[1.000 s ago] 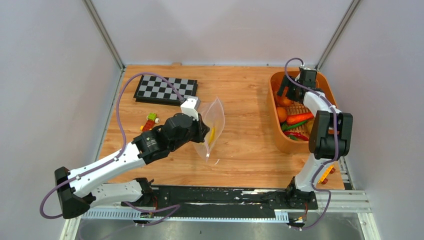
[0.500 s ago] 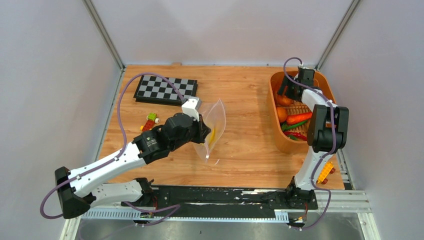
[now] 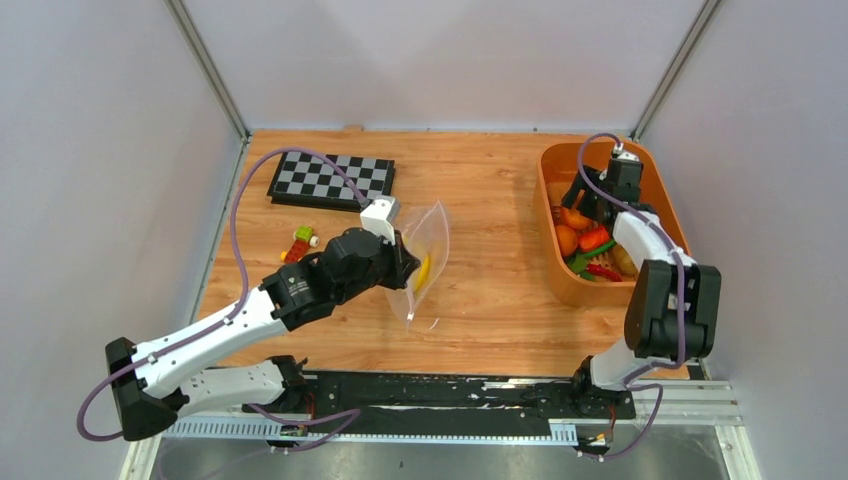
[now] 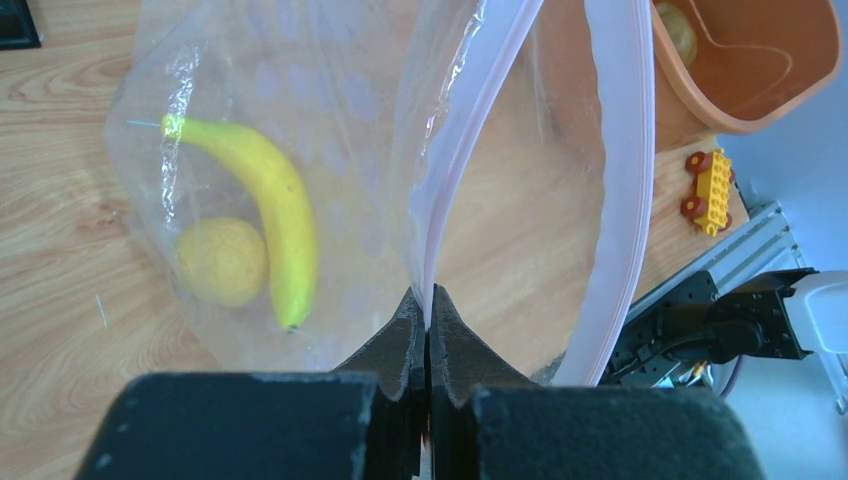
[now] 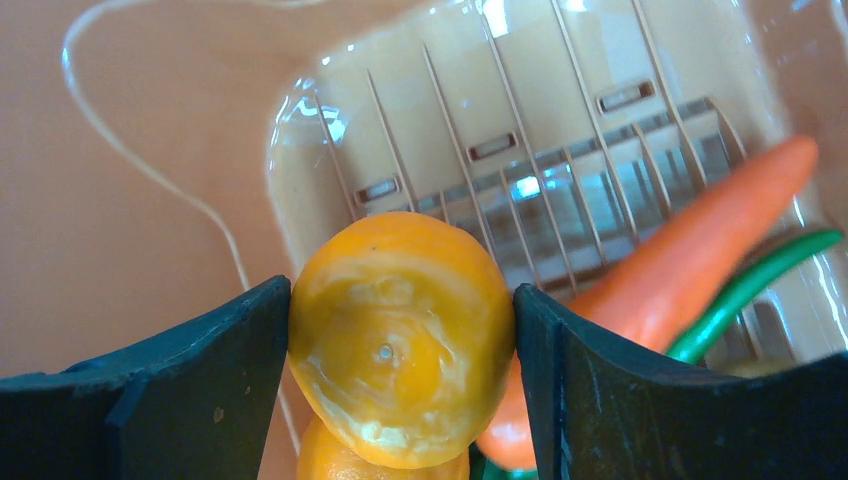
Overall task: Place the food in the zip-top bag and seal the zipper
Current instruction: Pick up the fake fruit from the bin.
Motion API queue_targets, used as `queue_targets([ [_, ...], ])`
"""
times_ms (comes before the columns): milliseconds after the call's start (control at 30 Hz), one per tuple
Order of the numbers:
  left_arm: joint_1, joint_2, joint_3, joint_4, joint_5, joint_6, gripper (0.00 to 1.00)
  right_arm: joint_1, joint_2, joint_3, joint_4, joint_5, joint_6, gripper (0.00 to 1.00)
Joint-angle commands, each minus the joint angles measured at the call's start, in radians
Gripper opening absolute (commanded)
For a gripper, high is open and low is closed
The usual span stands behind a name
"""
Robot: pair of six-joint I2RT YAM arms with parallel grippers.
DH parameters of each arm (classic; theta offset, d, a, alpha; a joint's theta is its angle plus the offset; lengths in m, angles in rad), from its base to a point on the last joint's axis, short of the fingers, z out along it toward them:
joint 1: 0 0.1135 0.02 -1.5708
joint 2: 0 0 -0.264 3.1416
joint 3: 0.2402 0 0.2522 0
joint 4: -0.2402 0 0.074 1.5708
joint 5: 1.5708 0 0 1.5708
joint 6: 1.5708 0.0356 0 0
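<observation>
My left gripper [image 4: 428, 300] is shut on one pink zipper [image 4: 455, 170] lip of the clear zip-top bag [image 3: 428, 250], which it holds up off the table with the mouth gaping. Inside the bag lie a yellow banana [image 4: 275, 215] and a yellow ball [image 4: 222, 262]. My right gripper [image 5: 402, 290] is over the orange basket [image 3: 552, 275], shut on an orange ball [image 5: 400, 340] with both fingers pressed to its sides. Below it in the basket are another orange ball [image 5: 340, 462], a carrot [image 5: 700, 230] and a green piece [image 5: 750, 285].
A chessboard [image 3: 332, 178] lies at the back left. Small block toys [image 3: 298, 243] sit left of my left arm. A yellow block toy [image 4: 712, 185] lies near the front right rail. The basket's wall rises around my right gripper.
The right gripper has closed onto the orange ball and drawn back a little toward the near side above the basket. The left arm and bag have stayed put.
</observation>
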Motion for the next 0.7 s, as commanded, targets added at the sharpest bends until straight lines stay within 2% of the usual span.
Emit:
queue_targets([
  [0,0.004,-0.022,0.006,-0.007,0.028,0.007,0.00,-0.004,-0.143,-0.096,0.067,0.024,0.056,0.59],
  [267,0.003,-0.054,-0.017,-0.008,0.033,-0.001,0.00,-0.004,-0.359,-0.170,0.034,0.008,0.091,0.58],
  [433,0.003,-0.054,-0.017,-0.007,0.035,0.000,0.00,-0.004,-0.482,-0.160,-0.053,-0.109,0.114,0.59],
  [667,0.003,-0.048,-0.015,-0.001,0.053,-0.003,0.00,-0.004,-0.654,-0.238,-0.041,-0.240,0.192,0.57],
])
